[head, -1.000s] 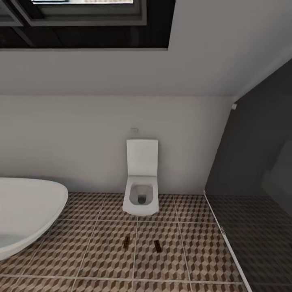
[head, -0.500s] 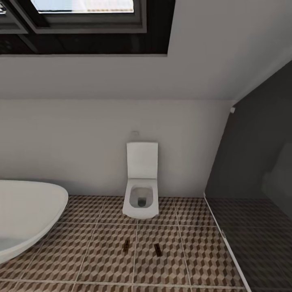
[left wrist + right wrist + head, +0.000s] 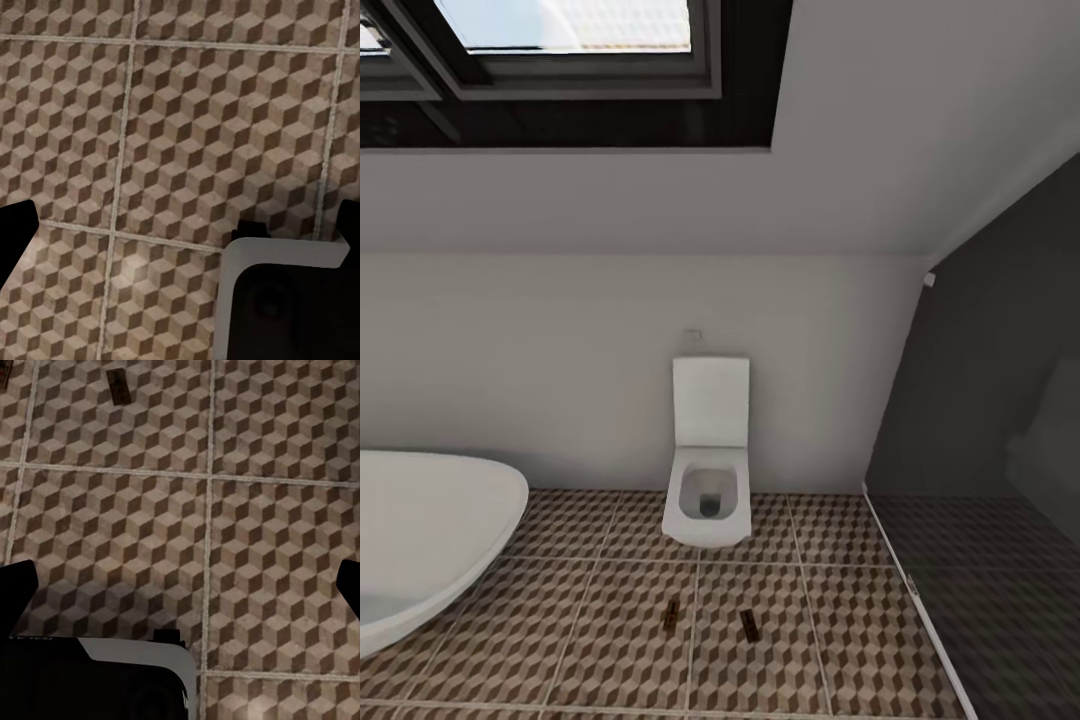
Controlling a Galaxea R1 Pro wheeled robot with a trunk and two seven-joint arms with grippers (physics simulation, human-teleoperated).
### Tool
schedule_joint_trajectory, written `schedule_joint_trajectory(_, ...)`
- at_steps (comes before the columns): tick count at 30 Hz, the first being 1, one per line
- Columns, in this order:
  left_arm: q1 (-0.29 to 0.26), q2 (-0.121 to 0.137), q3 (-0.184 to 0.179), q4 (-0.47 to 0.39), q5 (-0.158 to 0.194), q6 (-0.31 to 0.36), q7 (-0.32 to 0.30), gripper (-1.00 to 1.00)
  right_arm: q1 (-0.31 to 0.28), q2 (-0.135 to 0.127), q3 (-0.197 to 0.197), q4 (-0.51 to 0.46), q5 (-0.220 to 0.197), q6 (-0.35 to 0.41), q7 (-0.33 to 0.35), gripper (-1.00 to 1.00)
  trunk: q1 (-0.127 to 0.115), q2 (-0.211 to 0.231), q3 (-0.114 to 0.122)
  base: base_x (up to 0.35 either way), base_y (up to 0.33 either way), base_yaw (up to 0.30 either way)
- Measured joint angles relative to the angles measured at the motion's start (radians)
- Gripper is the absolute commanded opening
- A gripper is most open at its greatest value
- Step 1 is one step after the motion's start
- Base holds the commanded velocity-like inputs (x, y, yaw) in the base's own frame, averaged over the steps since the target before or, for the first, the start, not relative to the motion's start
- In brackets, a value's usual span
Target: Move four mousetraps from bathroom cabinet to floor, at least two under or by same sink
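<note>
Two mousetraps (image 3: 672,615) (image 3: 749,625) lie flat on the bathroom floor (image 3: 610,640), side by side in front of the toilet. The right wrist view catches one mousetrap (image 3: 118,386) on the cube-patterned floor (image 3: 225,532), well beyond my right gripper (image 3: 184,585). That gripper is open, its black fingertips (image 3: 19,585) far apart with only tiles between them. My left gripper (image 3: 180,225) is open too, over bare floor (image 3: 187,135), holding nothing. The cabinet and the sink are out of view.
A square white toilet (image 3: 707,470) stands against the far wall. A white oval bathtub (image 3: 420,530) is at the left. A dark glass shower partition (image 3: 980,430) closes off the right. A window (image 3: 560,40) sits high up.
The whole head view has slid downward in the picture, with more of the window showing, so the camera has moved. The mousetraps lie where they were.
</note>
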Motion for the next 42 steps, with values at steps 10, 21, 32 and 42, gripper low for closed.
schedule_joint_trajectory(10, 0.0, 0.0, 0.0, 0.0, 0.0, 0.0, 0.0, 1.0, 0.0, 0.0, 0.0, 0.0, -0.001, 0.0, 0.001, 1.0, 0.0, 0.0, 0.016, 0.0, 0.0, 0.0)
schedule_joint_trajectory(21, 0.0, 0.0, 0.0, 0.0, 0.0, 0.0, 0.0, 1.0, 0.0, 0.001, 0.0, 0.0, -0.001, 0.0, 0.001, 1.0, 0.0, 0.0, 0.034, 0.0, 0.0, 0.0)
schedule_joint_trajectory(32, 0.0, 0.0, 0.0, 0.0, 0.0, 0.0, 0.0, 1.0, 0.0, 0.013, 0.0, -0.001, -0.001, 0.0, 0.0, 1.0, 0.0, 0.0, 0.052, 0.0, 0.0, 0.0)
schedule_joint_trajectory(42, -0.001, 0.0, 0.0, 0.0, 0.0, 0.0, 0.0, 1.0, 0.0, 0.014, 0.0, -0.001, 0.0, 0.0, 0.0, 1.0, 0.0, -0.001, 0.067, 0.0, 0.0, 0.0)
